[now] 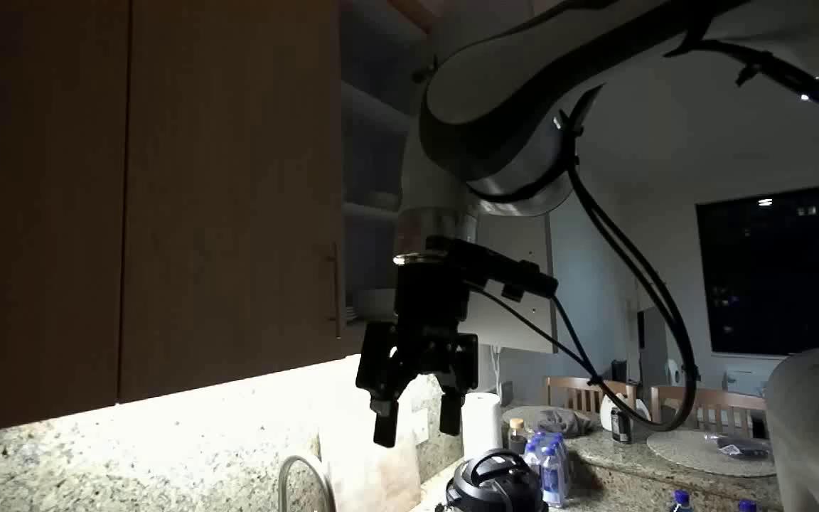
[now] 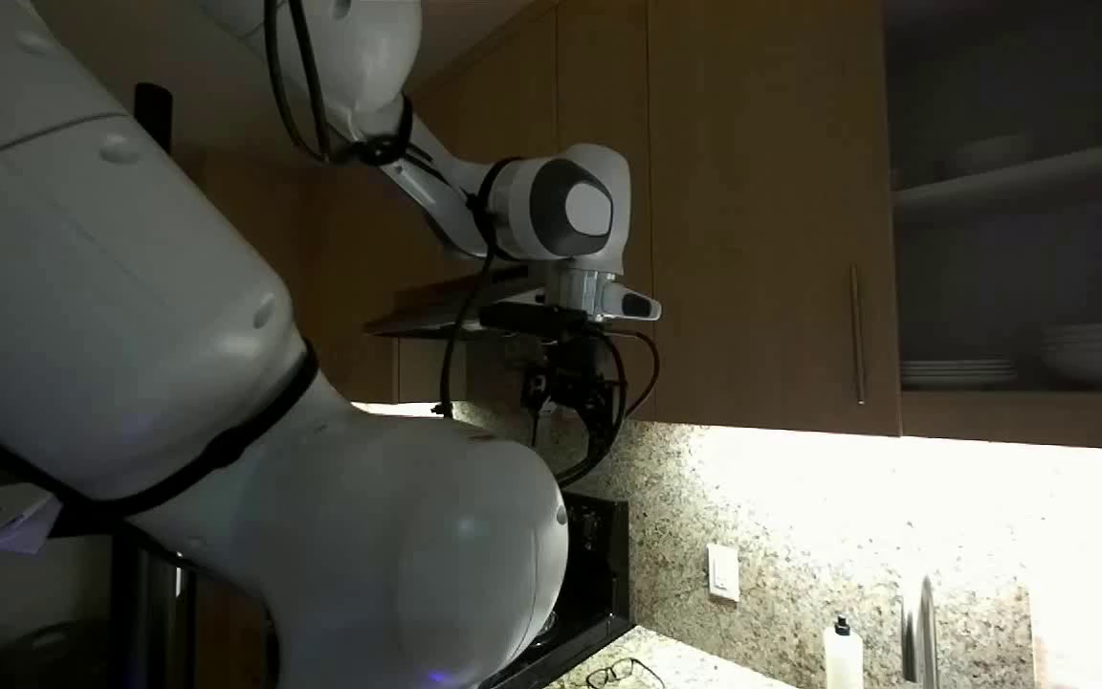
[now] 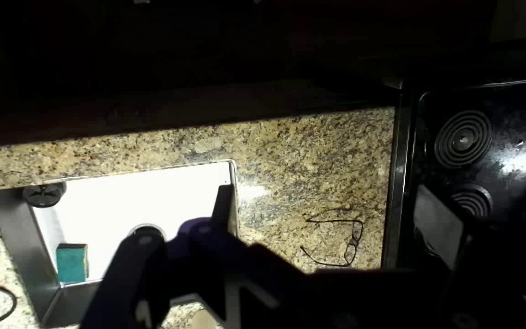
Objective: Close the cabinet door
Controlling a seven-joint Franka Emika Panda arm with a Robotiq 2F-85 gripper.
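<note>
The cabinet door [image 1: 512, 277] stands open in an exterior view, beyond my arm, with its pale inner face showing. My arm and wrist hide much of it; its bar handle does not show, and the door is out of view elsewhere. My gripper [image 1: 416, 423] points down, open and empty, in front of the open cabinet [image 1: 374, 156] and below the level of its shelves. It is apart from the door, nearer the camera. In the wrist view the two fingers of my gripper [image 3: 330, 212] are wide apart above the counter. In an exterior view cables partly cover the gripper [image 2: 561, 407].
A wider closed door [image 1: 232, 178] with a bar handle adjoins the open cabinet; it also shows here [image 2: 766, 220]. Dishes [image 2: 1101, 349] sit on the shelves. Below are a sink [image 3: 153, 201], glasses [image 3: 352, 242], a stove [image 3: 496, 137], a paper roll [image 1: 482, 423] and bottles [image 1: 552, 469].
</note>
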